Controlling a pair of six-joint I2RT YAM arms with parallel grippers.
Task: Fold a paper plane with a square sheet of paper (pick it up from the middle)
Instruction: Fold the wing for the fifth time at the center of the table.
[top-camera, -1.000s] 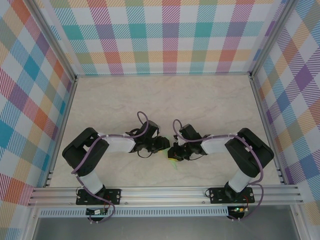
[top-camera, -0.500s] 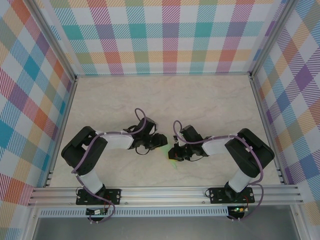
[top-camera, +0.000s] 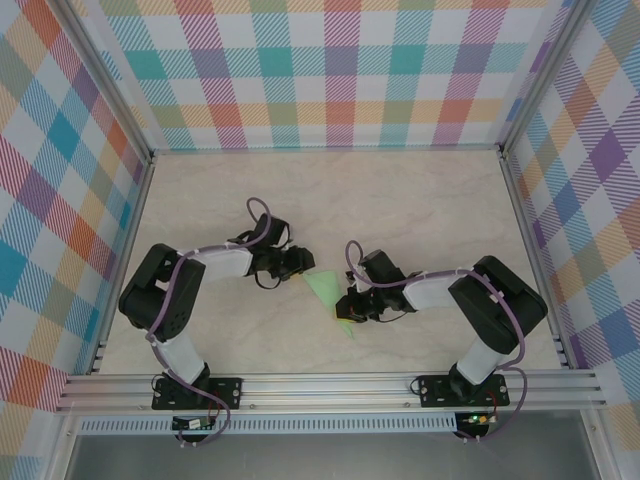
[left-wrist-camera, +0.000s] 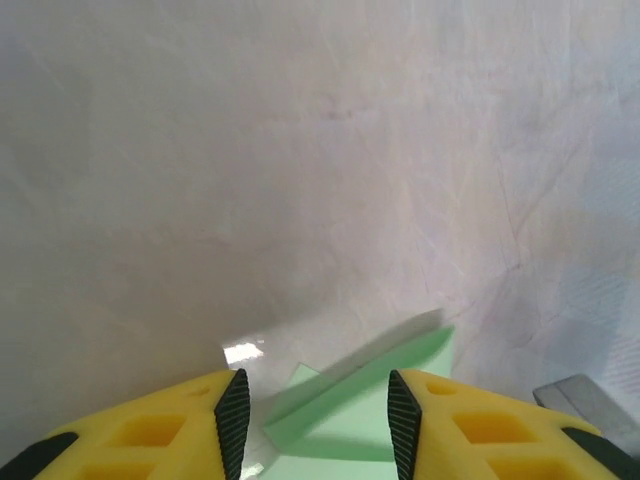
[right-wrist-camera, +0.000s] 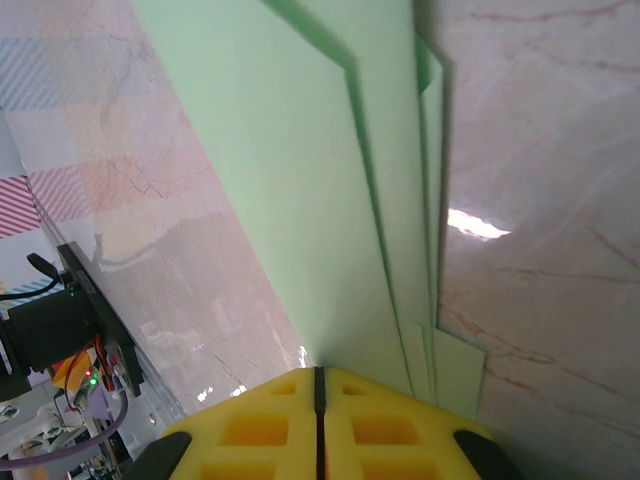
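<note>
The square sheet of paper lies folded into a pale-green pointed shape, the paper plane (top-camera: 326, 289), flat on the table between the two arms. My left gripper (top-camera: 301, 264) stands open just left of its wide end. In the left wrist view a raised fold of the plane (left-wrist-camera: 372, 402) lies ahead between the black pads (left-wrist-camera: 233, 420) without touching them. My right gripper (top-camera: 345, 309) is shut, its yellow fingertips (right-wrist-camera: 350, 392) together on the plane's right side. Stacked folded layers of the plane (right-wrist-camera: 300, 180) stretch away from them.
The marble-pattern tabletop (top-camera: 330, 200) is boxed in by checkered walls at the back and both sides. An aluminium rail (top-camera: 330, 385) runs along the near edge by the arm bases. A black circuit board with lit LEDs (right-wrist-camera: 70, 330) sits low on the left.
My left arm has drawn back to the left and away from the plane, uncovering its wide green end. The right gripper has stayed shut in place.
</note>
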